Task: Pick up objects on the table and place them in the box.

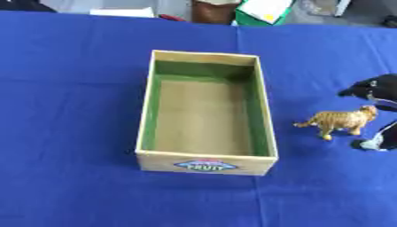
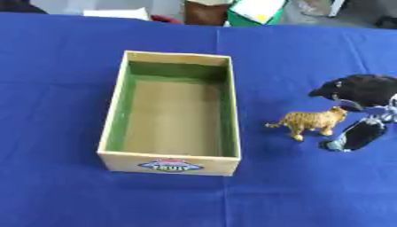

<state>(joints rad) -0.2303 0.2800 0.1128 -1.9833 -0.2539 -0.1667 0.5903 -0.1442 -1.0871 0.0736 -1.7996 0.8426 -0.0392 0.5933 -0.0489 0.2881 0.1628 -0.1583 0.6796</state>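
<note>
An open cardboard box with green inner walls and a "fruit" label on its front stands mid-table, and its brown floor is in full view. To its right a small orange striped toy tiger stands on the blue cloth, head pointing right. My right hand, black, comes in from the right edge and is open. One part reaches left above the tiger's head, and a finger points down-left below and to the right of the tiger's head. The tiger's head lies between them; I cannot tell if they touch it. The left hand is out of sight.
The blue cloth covers the whole table. Past the far edge sit a brown object, a green and white item and a white object. The box's right wall is close to the tiger's tail.
</note>
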